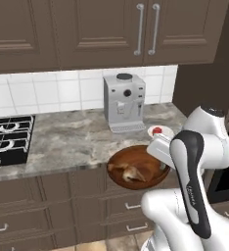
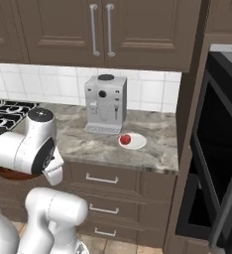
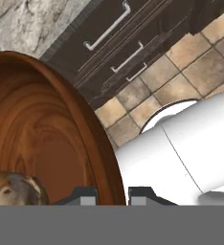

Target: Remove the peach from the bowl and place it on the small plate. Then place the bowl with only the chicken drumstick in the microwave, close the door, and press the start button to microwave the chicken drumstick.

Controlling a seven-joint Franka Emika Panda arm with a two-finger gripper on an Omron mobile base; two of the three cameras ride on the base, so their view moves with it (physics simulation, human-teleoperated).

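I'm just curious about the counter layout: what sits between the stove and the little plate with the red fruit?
In the left base view, the grey coffee machine stands on the marble counter between the stove and the small plate holding the peach.

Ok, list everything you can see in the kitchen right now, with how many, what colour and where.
bowl: one, brown wood, held out past the counter's front edge, over the drawers
chicken drumstick: one, tan, inside the bowl
peach: one, red, on the small plate
small plate: one, white, on the counter to the right of the coffee machine
coffee machine: one, silver grey, at the back of the counter against the tiles
stove: one, black, left end of the counter
counter: one, grey marble
wall cabinets: brown, with two silver handles, above the counter
microwave: one, black, door open, right of the counter
gripper: one, dark fingers either side of the bowl's rim
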